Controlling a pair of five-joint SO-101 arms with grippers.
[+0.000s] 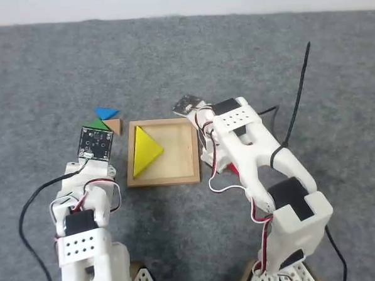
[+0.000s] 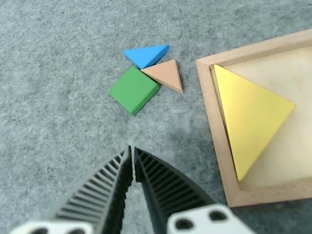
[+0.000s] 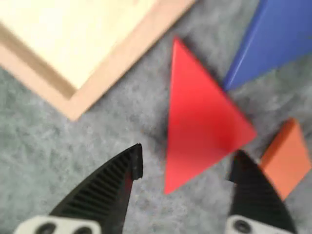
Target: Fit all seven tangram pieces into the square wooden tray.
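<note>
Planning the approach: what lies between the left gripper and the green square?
Just bare grey mat separates left gripper from green square, per left wrist view.

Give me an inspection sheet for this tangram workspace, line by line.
Surface: grey carpet.
Job's things: wooden tray holds yellow triangle; green square, light blue triangle, tan triangle beside it; red triangle, dark blue piece, orange piece off its other side.
Clutter: nothing seen.
Grippers: left gripper shut over carpet; right gripper open over red triangle.
Cables: black cable crossing the carpet.
Surroundings: pale wall behind.
</note>
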